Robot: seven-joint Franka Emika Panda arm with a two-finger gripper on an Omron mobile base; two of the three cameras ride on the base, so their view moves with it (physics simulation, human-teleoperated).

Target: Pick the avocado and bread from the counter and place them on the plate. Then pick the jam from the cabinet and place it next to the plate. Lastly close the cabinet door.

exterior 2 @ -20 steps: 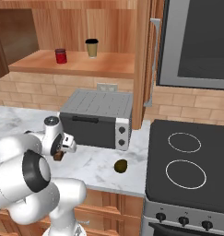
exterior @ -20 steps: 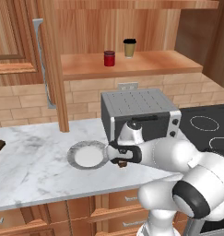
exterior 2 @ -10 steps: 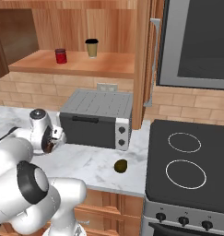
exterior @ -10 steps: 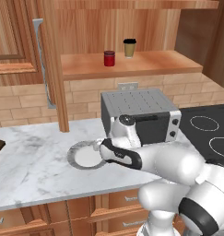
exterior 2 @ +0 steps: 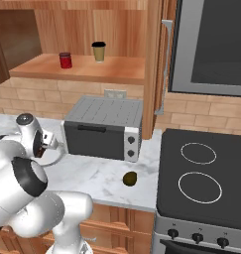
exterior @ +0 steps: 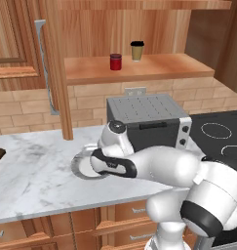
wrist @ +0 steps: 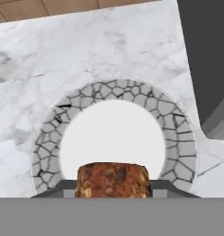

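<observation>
My gripper [wrist: 112,191], closed on the brown seeded bread [wrist: 113,180], hung directly above the plate [wrist: 44,147] on the bench [wrist: 85,55], its white centre lying just ahead of the held piece.

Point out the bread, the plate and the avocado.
bread [wrist: 113,179]: hand view, on its brown grainy face between the finger tips.
plate [wrist: 175,133]: hand view, on its grey patterned rim.
avocado [exterior 2: 130,178]: right base view, on the middle of the dark ball.
</observation>
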